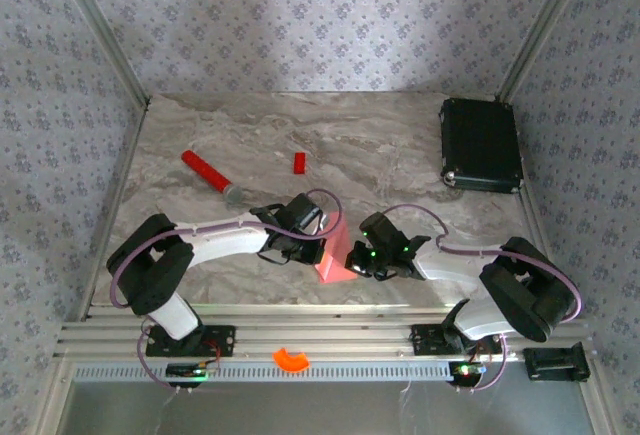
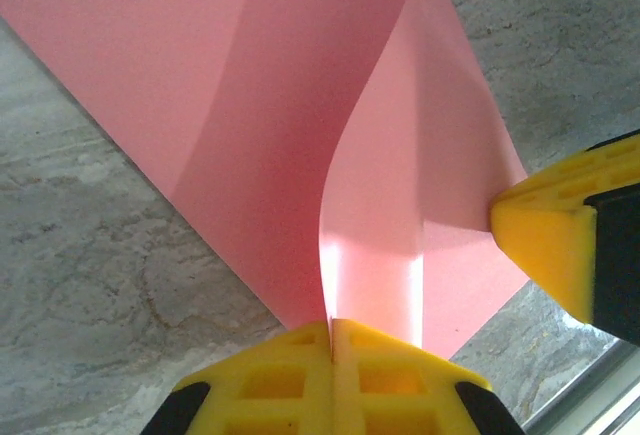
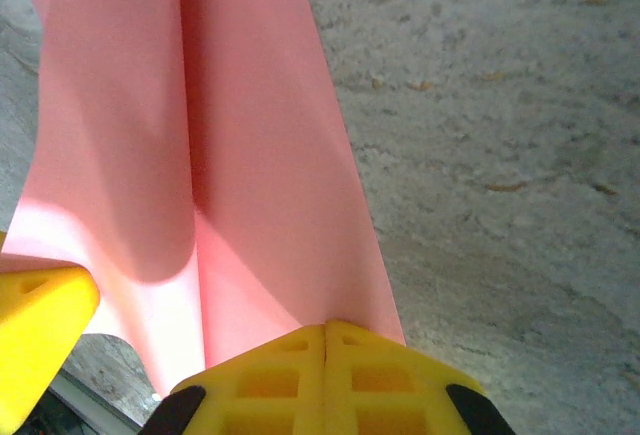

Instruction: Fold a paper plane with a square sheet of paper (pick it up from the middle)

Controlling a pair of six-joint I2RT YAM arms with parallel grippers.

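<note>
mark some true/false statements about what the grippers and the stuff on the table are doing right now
1. The left gripper and right gripper are both shut on the pink sheet. True.
2. The pink sheet lies flat on the table. False: it stands bent into a fold between the grippers.
3. The small red block rests on the sheet. False: it lies on bare table farther back, apart from the sheet.
4. The black case sits at the table's far right. True.
5. The left gripper holds the red stick. False: the stick lies on the table at the far left.
</note>
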